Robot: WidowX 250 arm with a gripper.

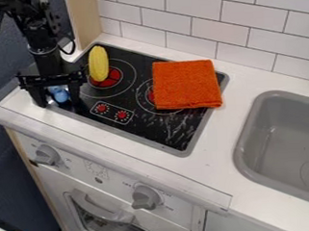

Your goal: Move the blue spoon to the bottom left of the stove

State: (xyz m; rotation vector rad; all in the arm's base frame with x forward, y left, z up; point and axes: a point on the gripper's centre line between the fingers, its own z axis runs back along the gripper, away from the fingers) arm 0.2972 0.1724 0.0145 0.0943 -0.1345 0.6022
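Where the stove [164,129] ends, the gripper [58,101] straddles the blue spoon [61,96].

The black gripper [58,100] hangs over the front left corner of the black stove top [130,128], its fingers apart, with the blue spoon [61,96] between them. A yellow ear of corn [99,64] lies by the stove top's back left corner, beside the red center of a burner [110,81]. A folded orange cloth [185,84] covers part of another burner and reaches the right edge. To the right, a gray sink [278,143] is set into the white counter [217,146]; white tiles [230,28] line the wall behind.
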